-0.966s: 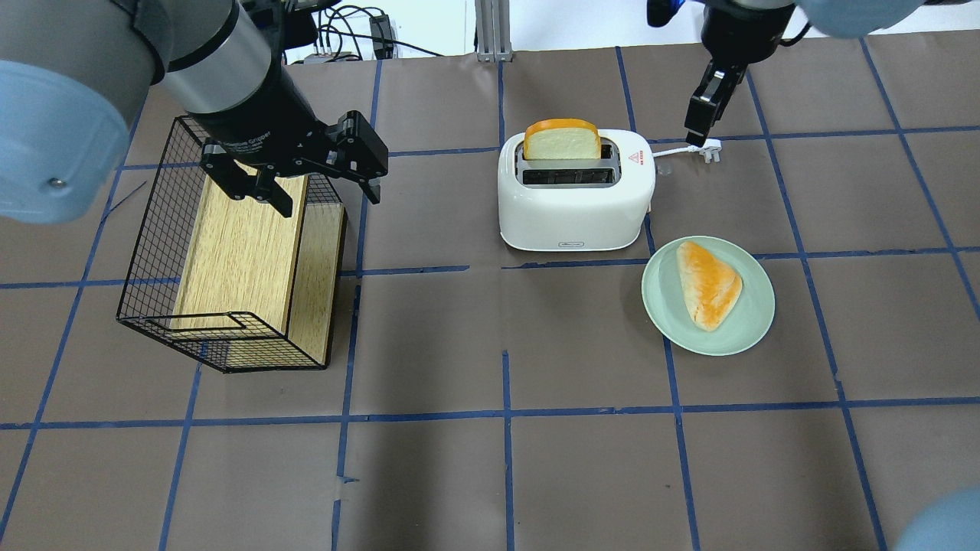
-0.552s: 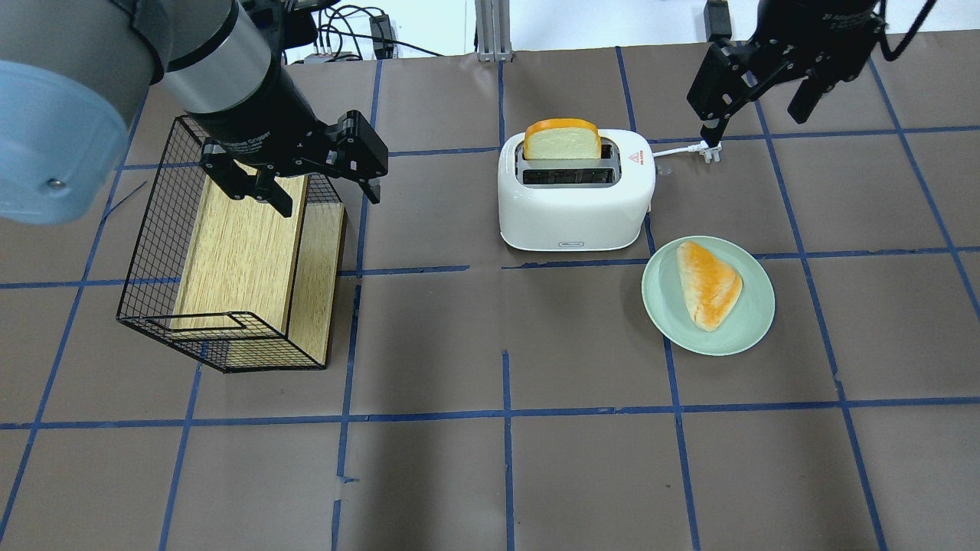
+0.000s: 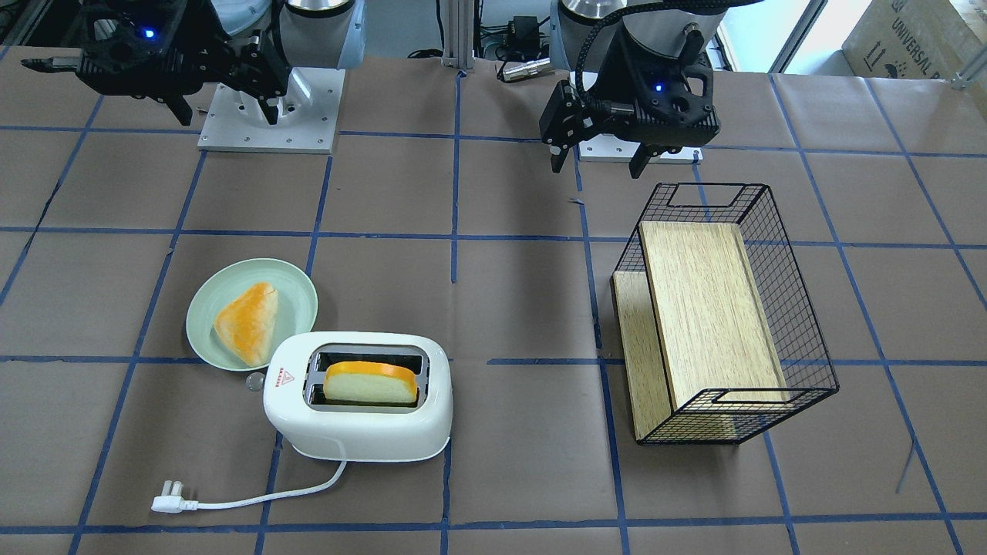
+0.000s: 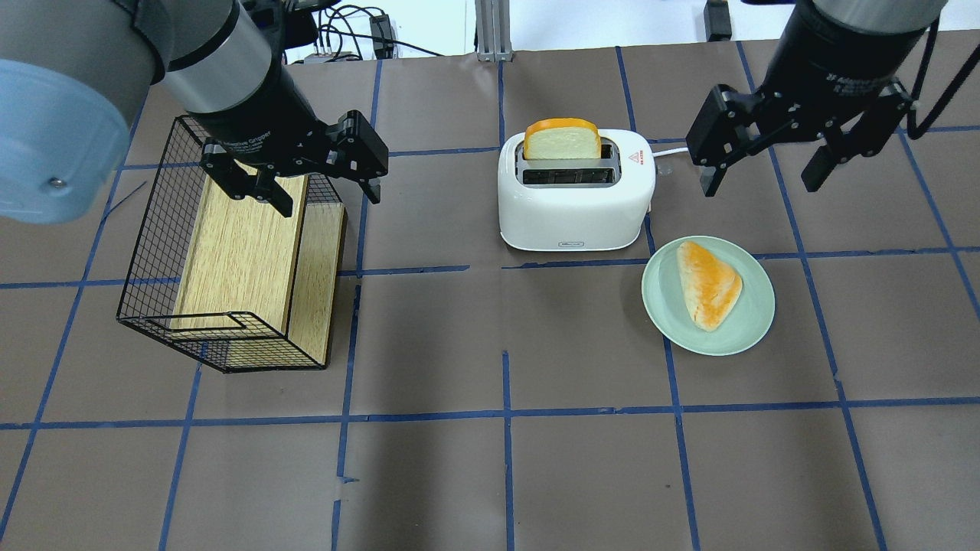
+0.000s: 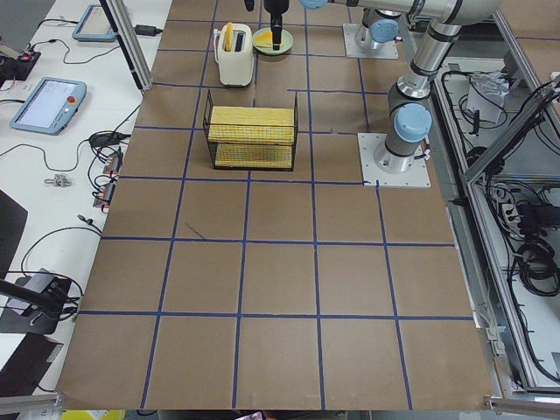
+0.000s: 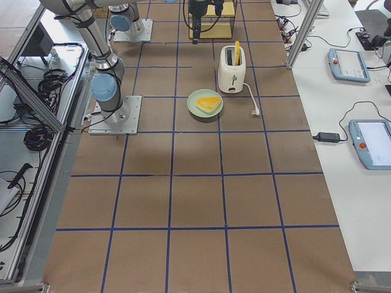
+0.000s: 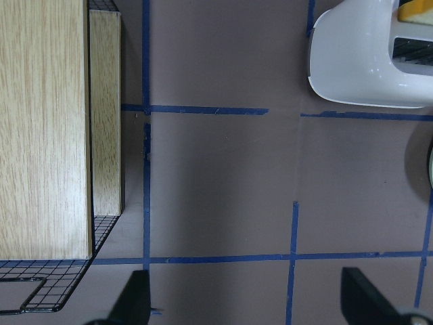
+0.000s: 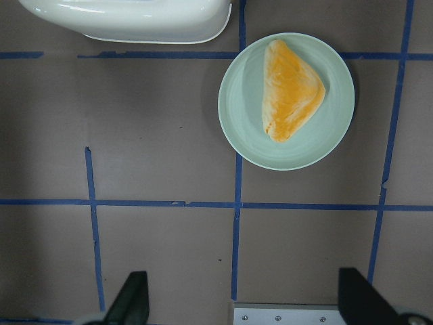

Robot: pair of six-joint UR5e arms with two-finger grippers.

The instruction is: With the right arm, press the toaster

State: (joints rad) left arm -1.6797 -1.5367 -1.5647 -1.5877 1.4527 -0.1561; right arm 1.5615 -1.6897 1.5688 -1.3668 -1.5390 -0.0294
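Note:
The white toaster (image 4: 574, 207) stands mid-table with a bread slice (image 4: 563, 140) upright in its far slot. Its small lever knob (image 4: 664, 170) is on its right end. The cord and plug (image 3: 173, 505) lie beyond it. My right gripper (image 4: 762, 164) is open, fingers spread wide, hovering to the right of the toaster and apart from it. In the right wrist view the toaster's edge (image 8: 128, 20) shows at the top. My left gripper (image 4: 329, 203) is open and empty over the near edge of the basket. It also shows in the front-facing view (image 3: 594, 166).
A green plate (image 4: 666, 306) with a triangular bun (image 4: 708, 283) sits near the toaster's right front. A black wire basket (image 4: 153, 229) holding a wooden box (image 4: 237, 252) lies on the left. Brown paper with blue tape lines covers the table.
My right gripper has swung from near the plug towards me and to the right, turned, and now shows both fingers spread. The left arm, toaster and plate have not moved.

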